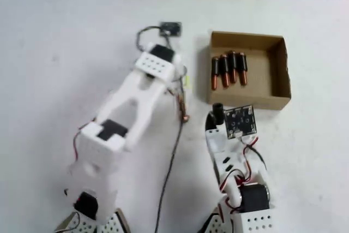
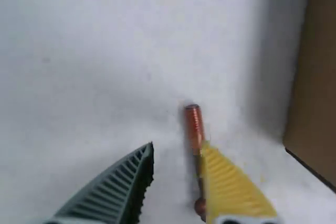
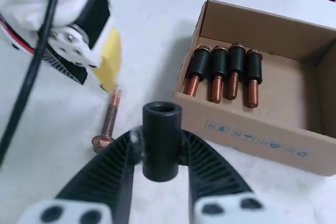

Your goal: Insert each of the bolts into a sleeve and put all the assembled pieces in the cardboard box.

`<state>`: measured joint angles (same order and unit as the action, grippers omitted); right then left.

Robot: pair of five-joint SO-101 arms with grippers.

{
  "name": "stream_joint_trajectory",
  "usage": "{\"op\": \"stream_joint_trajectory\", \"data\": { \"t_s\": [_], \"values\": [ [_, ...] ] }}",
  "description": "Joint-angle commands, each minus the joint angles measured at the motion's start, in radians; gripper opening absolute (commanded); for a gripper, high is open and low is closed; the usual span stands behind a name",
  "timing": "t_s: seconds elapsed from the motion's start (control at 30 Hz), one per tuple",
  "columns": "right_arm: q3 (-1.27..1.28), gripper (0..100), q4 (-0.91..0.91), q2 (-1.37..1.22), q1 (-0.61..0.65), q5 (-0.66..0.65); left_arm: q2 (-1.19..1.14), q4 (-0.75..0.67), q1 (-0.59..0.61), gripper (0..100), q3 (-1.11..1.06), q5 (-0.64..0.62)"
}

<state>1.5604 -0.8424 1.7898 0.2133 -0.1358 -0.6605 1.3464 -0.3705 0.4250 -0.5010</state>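
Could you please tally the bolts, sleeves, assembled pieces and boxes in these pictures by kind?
assembled pieces in the cardboard box: 4
loose bolt on the table: 1
loose sleeve in the right pincer: 1
cardboard box: 1
total: 7

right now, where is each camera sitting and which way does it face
High view: fixed above the table, looking down; the left arm and right arm both show.
Left wrist view: on the left arm, facing down at the table along the open left tool, with the loose bolt beside its yellow finger.
Right wrist view: on the right arm, facing over the right tool, shut on a sleeve, toward the cardboard box.
Shared: both wrist views show the loose bolt and the cardboard box.
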Motion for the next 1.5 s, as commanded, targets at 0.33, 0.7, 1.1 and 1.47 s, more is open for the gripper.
{"op": "stream_joint_trajectory", "data": {
  "t_s": [0.33, 0.7, 1.1, 1.47],
  "values": [
    [-0.006, 1.7, 0.021, 0.013, -0.025, 0.002, -0.114, 0.193, -0.035, 30, 0.215, -0.181],
    [-0.006, 1.7, 0.025, 0.013, -0.048, 0.002, -0.236, 0.226, -0.062, 30, 0.222, -0.181],
    [-0.006, 1.7, 0.025, 0.013, -0.05, 0.002, -0.237, 0.235, -0.053, 3, 0.222, -0.173],
    [-0.006, 1.7, 0.025, 0.013, -0.05, 0.002, -0.193, 0.417, -0.051, 2, 0.367, 0.187]
  ]
}}
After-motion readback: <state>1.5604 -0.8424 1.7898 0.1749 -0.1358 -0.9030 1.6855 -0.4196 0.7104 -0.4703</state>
